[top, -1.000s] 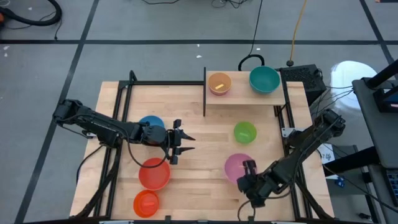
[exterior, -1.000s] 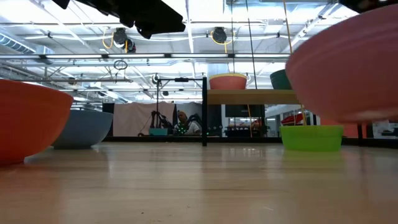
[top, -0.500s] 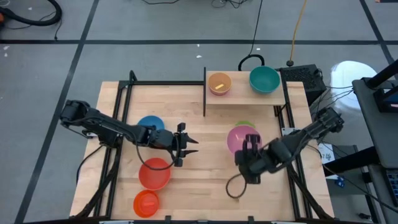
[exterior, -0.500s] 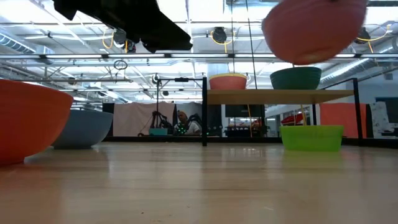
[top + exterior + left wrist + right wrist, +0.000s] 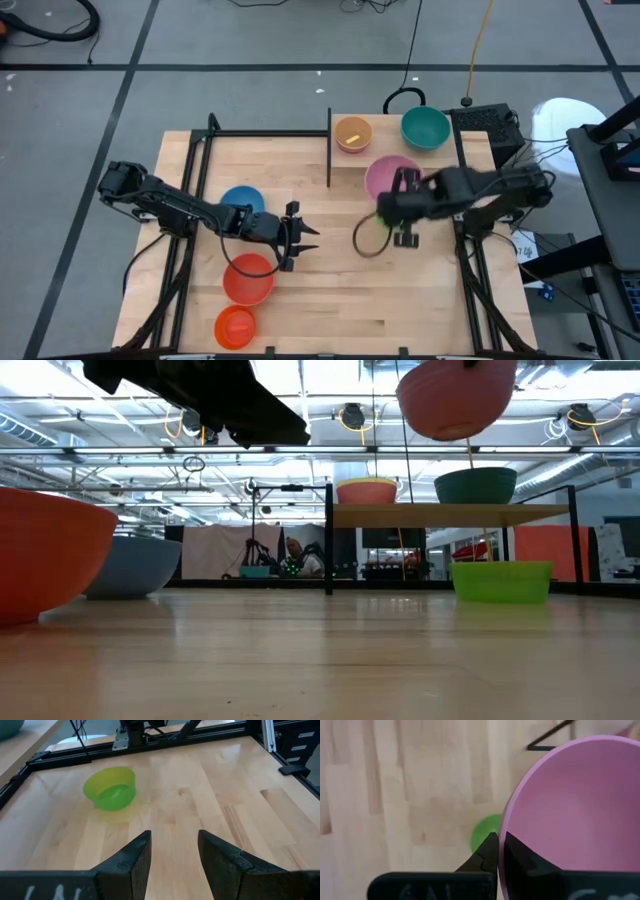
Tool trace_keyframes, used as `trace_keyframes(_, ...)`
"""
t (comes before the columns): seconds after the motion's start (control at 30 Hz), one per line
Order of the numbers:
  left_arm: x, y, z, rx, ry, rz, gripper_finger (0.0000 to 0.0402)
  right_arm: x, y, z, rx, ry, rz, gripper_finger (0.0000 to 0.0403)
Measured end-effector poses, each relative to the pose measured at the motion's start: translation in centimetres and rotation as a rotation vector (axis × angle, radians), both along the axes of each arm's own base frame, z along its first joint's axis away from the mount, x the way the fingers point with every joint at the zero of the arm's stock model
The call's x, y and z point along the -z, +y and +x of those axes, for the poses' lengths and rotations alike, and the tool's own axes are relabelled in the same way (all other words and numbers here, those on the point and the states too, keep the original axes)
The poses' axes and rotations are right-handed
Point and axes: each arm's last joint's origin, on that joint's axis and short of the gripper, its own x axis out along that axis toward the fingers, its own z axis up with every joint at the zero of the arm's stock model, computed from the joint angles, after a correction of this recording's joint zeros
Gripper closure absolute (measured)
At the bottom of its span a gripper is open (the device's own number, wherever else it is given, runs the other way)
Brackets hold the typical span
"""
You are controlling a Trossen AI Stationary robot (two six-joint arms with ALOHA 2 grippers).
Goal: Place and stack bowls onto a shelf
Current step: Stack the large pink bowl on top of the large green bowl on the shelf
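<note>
Pinching the rim of the pink bowl [image 5: 390, 177], the right gripper [image 5: 386, 205] is holding it in the air just in front of the shelf [image 5: 392, 155], above the lime green bowl [image 5: 486, 832], which is showing only as a sliver past the pink rim in the right wrist view. In the low view the pink bowl [image 5: 456, 398] is hanging higher than the shelf board [image 5: 440, 514], with its base pointing down. One finger is sitting inside the bowl and the other outside, pressed against the wall.

On the shelf, the yellow bowl [image 5: 352, 133] is resting near the dark upright panel [image 5: 329, 148] and the teal bowl [image 5: 425, 128] is sitting beside it, apart from it.

The left gripper [image 5: 300, 235] is hovering over the middle of the table [image 5: 330, 310] with its fingers spread and nothing between them; its wrist view is looking across bare wood toward the lime green bowl [image 5: 110, 788]. Just behind it the blue bowl [image 5: 242, 200] is lying partly under the arm, the red bowl [image 5: 247, 279] is sitting near the gripper toward the table's front, and the orange bowl [image 5: 235, 326] is sitting at the front edge.
</note>
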Motion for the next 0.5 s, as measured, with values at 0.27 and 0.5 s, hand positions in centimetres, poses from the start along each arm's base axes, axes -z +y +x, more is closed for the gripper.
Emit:
trace_keyframes(0.27, 0.0, -0.1, 0.0, 0.003, 0.003, 0.001, 0.0234, -2.5, -5.4, -3.6, 0.081, -0.080, -0.054, 0.0403)
trace_keyframes(0.5, 0.0, -0.1, 0.0, 0.003, -0.001, 0.000, 0.0234, -4.2, -9.2, -7.3, 0.224, -0.134, -0.162, 0.0403)
